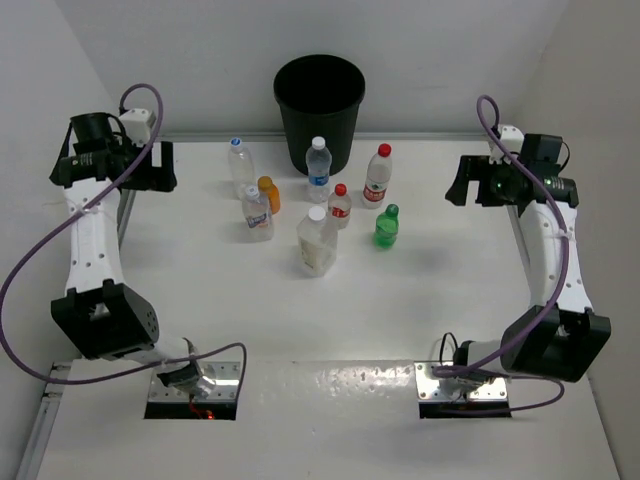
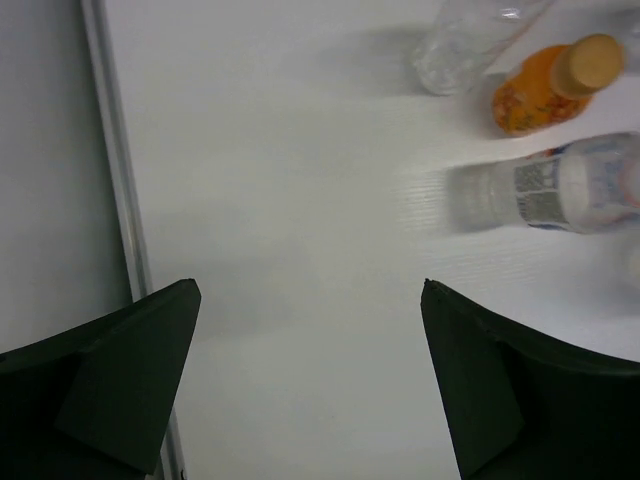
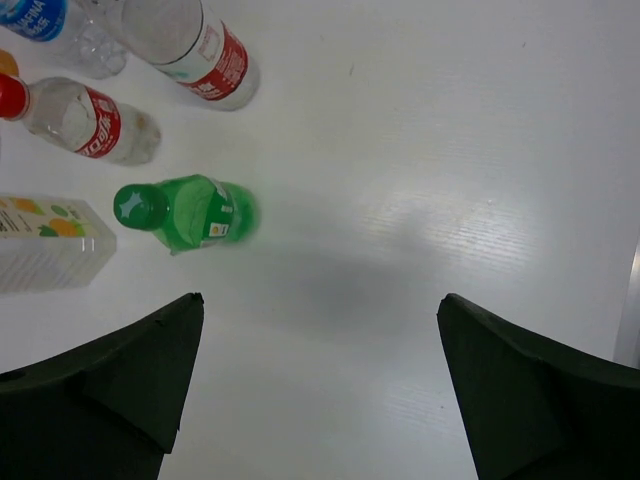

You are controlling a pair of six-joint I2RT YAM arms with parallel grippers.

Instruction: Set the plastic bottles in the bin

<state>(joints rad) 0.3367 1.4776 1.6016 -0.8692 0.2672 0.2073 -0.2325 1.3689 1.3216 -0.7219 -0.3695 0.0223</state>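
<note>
Plastic bottles (image 1: 318,165), eight, upright in a cluster on the table (image 1: 330,320) just in front of the bin (image 1: 319,110). Mostly clear; one green bottle (image 1: 387,226), one orange bottle (image 1: 268,192), one squarish bottle (image 1: 316,242). Judged light, thin-walled, smooth, easily tipped or crushed; best taken across the mid-body, below the cap. Bin: black, upright, nothing showing in its dark mouth. Left gripper (image 2: 308,290) and right gripper (image 3: 320,300): jaws spread wide, holding nothing, each apart from the cluster.
</note>
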